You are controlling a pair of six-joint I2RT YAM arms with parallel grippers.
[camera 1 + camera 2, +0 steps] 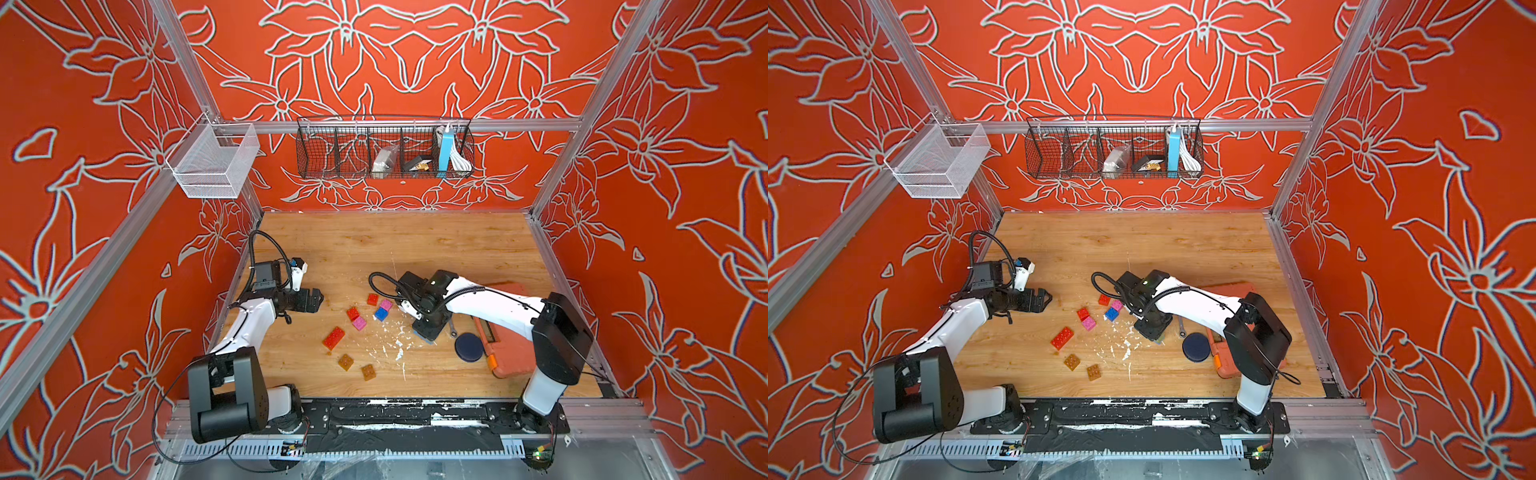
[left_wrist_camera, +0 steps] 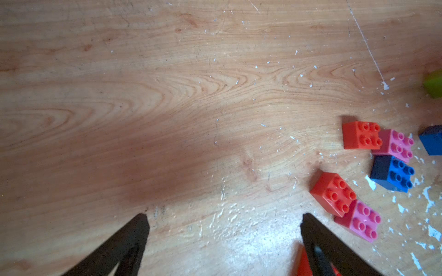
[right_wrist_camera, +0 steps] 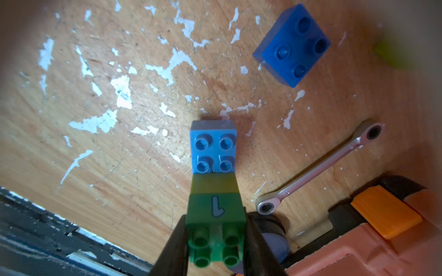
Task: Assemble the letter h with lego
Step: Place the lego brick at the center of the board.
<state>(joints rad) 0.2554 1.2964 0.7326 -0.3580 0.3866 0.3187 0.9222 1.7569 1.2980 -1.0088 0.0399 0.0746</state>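
My right gripper (image 3: 216, 248) is shut on a green lego brick (image 3: 216, 215) marked "1". That brick tops a lime brick (image 3: 214, 185), and a pale blue brick (image 3: 212, 150) lies at the foot of the stack. A dark blue brick (image 3: 293, 46) rests apart from it. In both top views this gripper (image 1: 426, 330) points down at the table's middle right. My left gripper (image 2: 223, 217) hangs open over bare wood, left of the loose bricks: red (image 1: 372, 299), pink (image 1: 386, 305), blue (image 1: 380, 314), a red and pink pair (image 1: 356, 318), a long red one (image 1: 334, 338) and two amber ones (image 1: 345, 362).
An orange tool case (image 1: 515, 353) lies at the right under the right arm. A dark round disc (image 1: 469, 347) and a steel wrench (image 3: 318, 167) sit beside it. White flecks mark the wood (image 1: 399, 345). Wire baskets (image 1: 384, 147) hang on the back wall.
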